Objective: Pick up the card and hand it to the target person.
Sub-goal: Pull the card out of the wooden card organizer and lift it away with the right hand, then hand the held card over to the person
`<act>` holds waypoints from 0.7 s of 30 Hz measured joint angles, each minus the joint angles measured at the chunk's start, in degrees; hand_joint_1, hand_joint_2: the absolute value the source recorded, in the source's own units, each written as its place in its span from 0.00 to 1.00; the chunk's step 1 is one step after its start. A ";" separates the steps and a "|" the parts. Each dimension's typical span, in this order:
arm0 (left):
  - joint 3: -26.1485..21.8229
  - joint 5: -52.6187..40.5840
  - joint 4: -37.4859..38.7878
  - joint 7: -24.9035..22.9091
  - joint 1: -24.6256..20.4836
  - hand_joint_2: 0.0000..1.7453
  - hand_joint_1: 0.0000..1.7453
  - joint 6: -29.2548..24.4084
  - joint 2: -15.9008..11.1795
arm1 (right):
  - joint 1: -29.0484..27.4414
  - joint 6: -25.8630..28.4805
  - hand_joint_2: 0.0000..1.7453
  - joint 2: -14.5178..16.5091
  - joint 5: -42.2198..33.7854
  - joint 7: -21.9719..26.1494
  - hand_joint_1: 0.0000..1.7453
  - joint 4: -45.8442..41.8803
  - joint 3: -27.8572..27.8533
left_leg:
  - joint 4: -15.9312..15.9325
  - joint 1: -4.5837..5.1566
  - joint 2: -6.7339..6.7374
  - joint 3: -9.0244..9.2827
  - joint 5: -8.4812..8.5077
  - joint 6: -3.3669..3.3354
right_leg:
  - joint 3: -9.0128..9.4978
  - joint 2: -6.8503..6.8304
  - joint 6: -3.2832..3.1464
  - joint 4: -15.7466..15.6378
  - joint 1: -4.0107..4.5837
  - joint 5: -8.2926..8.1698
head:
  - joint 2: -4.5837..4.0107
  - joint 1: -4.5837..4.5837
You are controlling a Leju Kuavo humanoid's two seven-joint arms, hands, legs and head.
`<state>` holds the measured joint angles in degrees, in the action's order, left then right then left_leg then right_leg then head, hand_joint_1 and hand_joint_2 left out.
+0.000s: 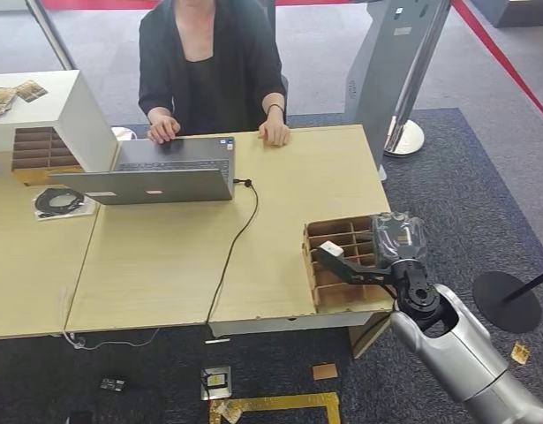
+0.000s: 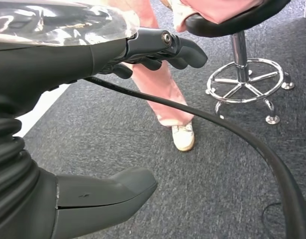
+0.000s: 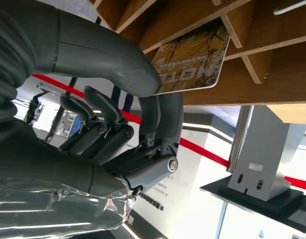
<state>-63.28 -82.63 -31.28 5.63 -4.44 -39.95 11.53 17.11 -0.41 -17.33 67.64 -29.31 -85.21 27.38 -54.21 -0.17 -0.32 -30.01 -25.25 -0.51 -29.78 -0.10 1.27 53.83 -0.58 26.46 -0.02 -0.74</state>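
Note:
My right hand point(image 1: 362, 261) reaches over the brown cardboard divider box point(image 1: 342, 296) at the table's near right corner. Its thumb and a finger pinch the card point(image 1: 332, 248). In the right wrist view the card point(image 3: 192, 62) shows a yellow-brown printed picture with lettering, and its far end lies among the box's dividers. The right hand point(image 3: 144, 114) has its other fingers curled below the card. The target person point(image 1: 208, 62), in black, sits behind the table with both hands on it. My left hand point(image 2: 68, 59) hangs over the carpet, thumb apart from the fingers, holding nothing.
A grey laptop point(image 1: 169, 172) with a black cable point(image 1: 238, 234) lies in front of the person. A white box with cardboard dividers point(image 1: 49, 132) stands at the far left. A grey kiosk stand point(image 1: 388, 71) rises behind the table's right end. A stool point(image 2: 245, 74) and a person's leg point(image 2: 162, 94) are near my left hand.

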 joint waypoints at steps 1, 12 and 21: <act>-0.02 -0.05 0.00 -0.05 0.00 1.00 0.00 0.00 0.05 | 0.15 -0.24 1.00 0.00 -0.14 -0.11 1.00 0.04 0.08 | 0.00 0.00 0.00 0.00 0.00 0.00 | 0.00 0.00 0.00 0.00 0.00 0.00 | 0.00 0.01; -0.07 -0.54 0.00 0.26 0.01 1.00 0.00 0.00 0.75 | 0.52 -1.52 1.00 -1.05 -0.35 -1.41 1.00 -0.14 0.22 | -0.01 0.00 0.00 0.01 0.00 0.00 | 0.01 0.00 0.00 0.00 0.00 0.00 | -0.01 0.04; -0.13 -1.19 0.00 0.45 0.01 1.00 0.00 0.00 0.69 | 1.97 -2.39 1.00 -2.51 1.64 -1.46 1.00 -4.96 0.48 | 0.00 0.00 0.00 0.01 0.00 0.00 | 0.01 0.00 0.00 0.00 0.00 0.00 | 0.00 0.02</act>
<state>-63.41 -83.82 -31.28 6.08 -4.43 -39.95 12.22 19.08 -2.79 -19.85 69.28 -30.77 -90.17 27.85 -54.22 -0.17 -0.32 -29.99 -25.25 -0.52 -29.77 -0.11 1.27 53.83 -0.58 26.46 -0.02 -0.72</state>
